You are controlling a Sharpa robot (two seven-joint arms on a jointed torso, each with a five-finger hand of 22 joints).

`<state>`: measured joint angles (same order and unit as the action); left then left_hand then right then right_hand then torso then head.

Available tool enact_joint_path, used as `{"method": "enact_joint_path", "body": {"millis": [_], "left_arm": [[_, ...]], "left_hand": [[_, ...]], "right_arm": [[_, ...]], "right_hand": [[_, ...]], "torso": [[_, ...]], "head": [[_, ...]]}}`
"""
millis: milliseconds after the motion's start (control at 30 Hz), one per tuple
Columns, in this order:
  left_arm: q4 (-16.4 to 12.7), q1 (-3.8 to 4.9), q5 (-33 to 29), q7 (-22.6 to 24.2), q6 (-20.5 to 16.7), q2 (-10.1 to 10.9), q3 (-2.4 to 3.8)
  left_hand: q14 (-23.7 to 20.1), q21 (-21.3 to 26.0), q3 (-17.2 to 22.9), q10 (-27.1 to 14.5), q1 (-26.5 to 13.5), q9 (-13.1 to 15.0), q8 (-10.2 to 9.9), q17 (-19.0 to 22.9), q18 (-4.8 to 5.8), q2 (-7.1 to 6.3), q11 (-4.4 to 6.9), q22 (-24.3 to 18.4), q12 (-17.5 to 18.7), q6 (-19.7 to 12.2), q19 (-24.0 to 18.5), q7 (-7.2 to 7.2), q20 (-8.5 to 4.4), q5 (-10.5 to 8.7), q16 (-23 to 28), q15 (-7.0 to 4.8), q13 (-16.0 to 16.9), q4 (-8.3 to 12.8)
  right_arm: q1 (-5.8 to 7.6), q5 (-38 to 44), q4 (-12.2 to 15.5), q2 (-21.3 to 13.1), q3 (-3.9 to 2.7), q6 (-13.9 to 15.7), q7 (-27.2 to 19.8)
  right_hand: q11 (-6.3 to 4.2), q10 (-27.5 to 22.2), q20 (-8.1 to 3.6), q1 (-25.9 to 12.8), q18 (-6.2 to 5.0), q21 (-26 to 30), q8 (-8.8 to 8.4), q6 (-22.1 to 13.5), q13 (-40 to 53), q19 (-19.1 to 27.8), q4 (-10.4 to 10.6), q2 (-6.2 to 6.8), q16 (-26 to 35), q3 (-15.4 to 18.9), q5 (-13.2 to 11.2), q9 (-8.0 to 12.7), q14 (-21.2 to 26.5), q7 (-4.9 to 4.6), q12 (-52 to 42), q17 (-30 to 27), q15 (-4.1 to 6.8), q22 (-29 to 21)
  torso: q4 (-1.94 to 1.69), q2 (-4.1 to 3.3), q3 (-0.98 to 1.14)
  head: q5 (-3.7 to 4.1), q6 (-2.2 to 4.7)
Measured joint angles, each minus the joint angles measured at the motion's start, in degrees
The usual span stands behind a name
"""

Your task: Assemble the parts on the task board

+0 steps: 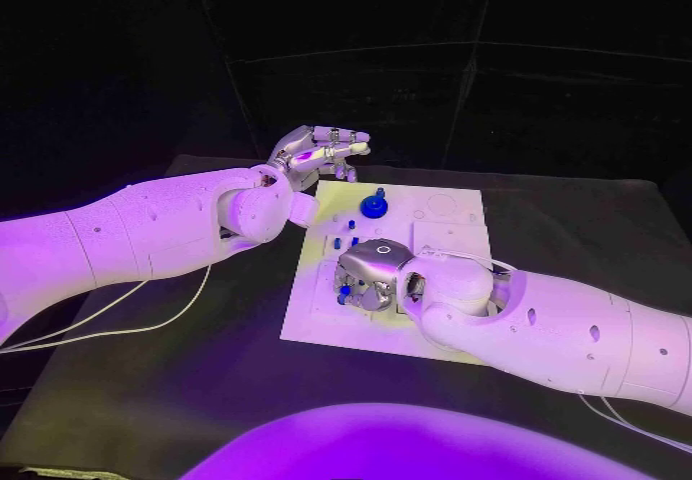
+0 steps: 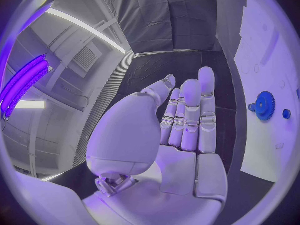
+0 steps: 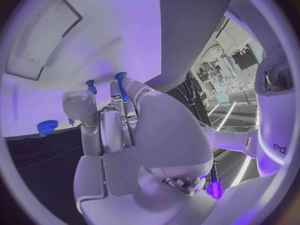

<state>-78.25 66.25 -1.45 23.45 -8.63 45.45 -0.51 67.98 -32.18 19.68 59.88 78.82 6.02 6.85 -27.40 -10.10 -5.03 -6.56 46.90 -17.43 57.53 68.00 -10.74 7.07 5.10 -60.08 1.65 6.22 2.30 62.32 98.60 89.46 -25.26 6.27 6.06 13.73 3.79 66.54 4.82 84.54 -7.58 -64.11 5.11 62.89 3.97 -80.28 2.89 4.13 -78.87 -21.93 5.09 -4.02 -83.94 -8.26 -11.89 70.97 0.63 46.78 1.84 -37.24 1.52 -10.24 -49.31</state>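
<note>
The right hand was down on the task board, palm toward the plate, its fingers curled together around a slim blue peg whose tip stood out just past the fingertips. A second short blue peg stood on the board just beside that tip, and a blue gear sat farther out from the hand, well apart from both. So the right hand was gripping the peg, by the look of it in the middle of seating it into the board.

The left hand hung off the far corner of the board, fingers straight and close together, holding nothing — the palm was bare in its own wrist view. From that side the gear lay off to the right of the fingers, on the white plate, untouched.

To do this step well, I judged the peg should be kept upright and pressed straight down along its own axis — a tilt would likely jam it at the mouth of its hole. The fingers hid the hole itself, so whether the peg was already bottomed out I could not tell. The grip should loosen only once the peg stands by itself, and the hand should lift straight away so it does not brush the neighbouring peg.
</note>
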Motion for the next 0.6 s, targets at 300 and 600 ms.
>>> {"method": "enact_joint_path", "body": {"millis": [300, 600], "left_arm": [[0.0, 0.01, 0.0, 0.0, 0.0, 0.0, 0.0], [0.0, 0.01, 0.0, -0.1, 0.0, 0.0, 0.0]], "left_hand": [[0.0, 0.0, 0.0, -0.4, 0.0, 0.0, 0.3, 0.1, 0.0, 0.0, 0.0, 0.0, 0.0, 0.0, 0.0, 0.0, 0.0, 0.0, 0.0, 0.0, 0.1, 0.0], [0.0, 0.0, 0.0, -0.4, 0.0, 0.0, 0.3, 0.1, 0.0, 0.0, 0.0, 0.0, 0.0, 0.0, 0.0, 0.0, 0.0, 0.0, 0.0, 0.0, 0.0, 0.0]], "right_arm": [[-0.04, 0.4, -0.6, 0.4, 0.1, -0.4, -0.1], [-0.08, 0.2, -0.7, 0.4, 0.19, -0.2, -0.6]], "right_hand": [[1.85, -5.4, 1.12, -3.4, 0.0, 2.6, -1.57, -7.3, -0.4, 1.8, 0.6, 2.87, 1.2, -0.2, 0.1, 0.4, -0.1, -1.0, 3.3, -2.2, -0.74, -3.8], [1.94, -5.7, 1.31, -5.2, 0.0, 2.7, -1.57, -9.9, -0.2, 2.0, 0.7, 3.76, 1.2, 1.7, -0.1, 0.3, -0.1, -1.38, 3.1, -2.5, -0.74, -4.3]], "torso": [[0.02, -0.02, 0.01], [0.02, 0.03, 0.01]], "head": [[-0.02, -0.13], [-0.06, -0.19]]}}
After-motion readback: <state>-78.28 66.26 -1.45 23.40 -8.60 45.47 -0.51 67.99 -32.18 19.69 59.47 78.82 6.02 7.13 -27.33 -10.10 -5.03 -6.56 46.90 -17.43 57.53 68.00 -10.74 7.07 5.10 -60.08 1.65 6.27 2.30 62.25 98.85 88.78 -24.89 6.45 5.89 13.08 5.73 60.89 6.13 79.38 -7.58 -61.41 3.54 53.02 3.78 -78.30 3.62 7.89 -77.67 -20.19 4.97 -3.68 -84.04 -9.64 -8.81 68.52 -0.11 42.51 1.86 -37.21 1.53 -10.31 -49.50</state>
